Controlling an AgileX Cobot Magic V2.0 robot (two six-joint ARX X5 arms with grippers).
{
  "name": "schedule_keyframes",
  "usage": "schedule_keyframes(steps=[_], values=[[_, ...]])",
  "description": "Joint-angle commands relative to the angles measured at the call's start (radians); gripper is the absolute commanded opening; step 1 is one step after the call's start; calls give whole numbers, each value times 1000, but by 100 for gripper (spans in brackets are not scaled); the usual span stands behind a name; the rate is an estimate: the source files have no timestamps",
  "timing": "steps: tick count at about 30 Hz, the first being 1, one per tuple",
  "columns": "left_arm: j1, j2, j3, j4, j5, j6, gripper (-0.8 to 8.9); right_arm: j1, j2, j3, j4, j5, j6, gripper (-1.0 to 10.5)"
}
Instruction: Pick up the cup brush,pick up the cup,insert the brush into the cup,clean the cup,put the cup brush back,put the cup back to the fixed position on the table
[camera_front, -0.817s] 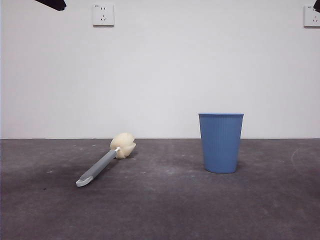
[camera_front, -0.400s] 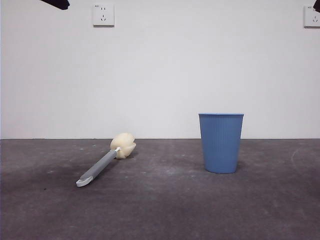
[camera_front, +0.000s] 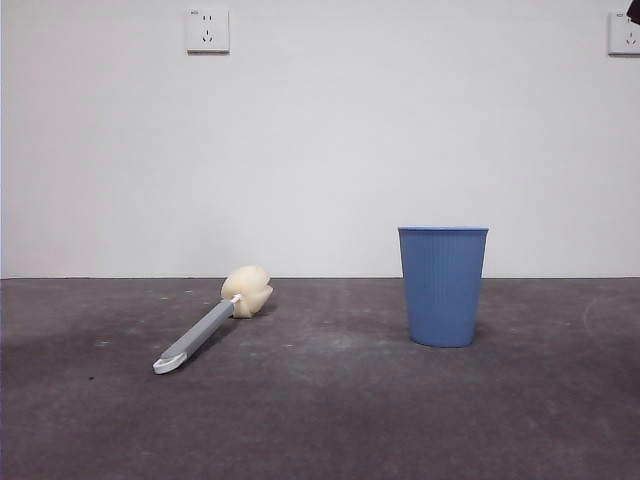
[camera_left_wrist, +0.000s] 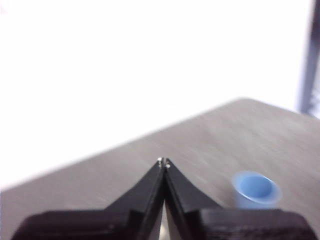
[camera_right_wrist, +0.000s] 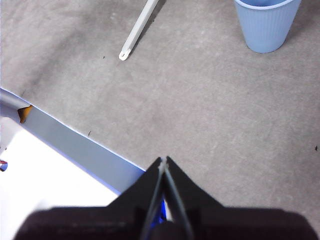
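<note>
The cup brush (camera_front: 212, 322) lies flat on the table (camera_front: 330, 420) at the left, cream sponge head toward the wall, white looped tip toward me. Its handle also shows in the right wrist view (camera_right_wrist: 137, 31). The blue ribbed cup (camera_front: 442, 286) stands upright at the right; it also shows in the right wrist view (camera_right_wrist: 266, 22) and the left wrist view (camera_left_wrist: 256, 189). My left gripper (camera_left_wrist: 163, 162) is shut and empty, high above the table, far from the cup. My right gripper (camera_right_wrist: 163, 161) is shut and empty, above the table's near edge, well short of brush and cup.
A white wall with two power sockets (camera_front: 207, 30) stands behind the table. The table's front edge (camera_right_wrist: 75, 142) runs under my right gripper. A black arm tip (camera_front: 634, 8) shows at the front view's top right corner.
The black arm tip at the top left of the front view has moved up and out of the picture. The brush and the cup have not moved.
</note>
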Motion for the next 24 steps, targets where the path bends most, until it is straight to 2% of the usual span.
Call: schedule_keyframes(steps=[1,6,12,24], values=[[63,-87,-120,84,-6,21,-4,2,-2,-2,2,3,6,2],[142,-259,-370,188,-8,21,-4,2,-2,-2,2,3,6,2],[170,-447,-645,253,-8,7,-4,1,-2,-2,2,3,6,2],[170,-655,-898,248,-11,-44,-4,1,-2,-2,2,3,6,2]])
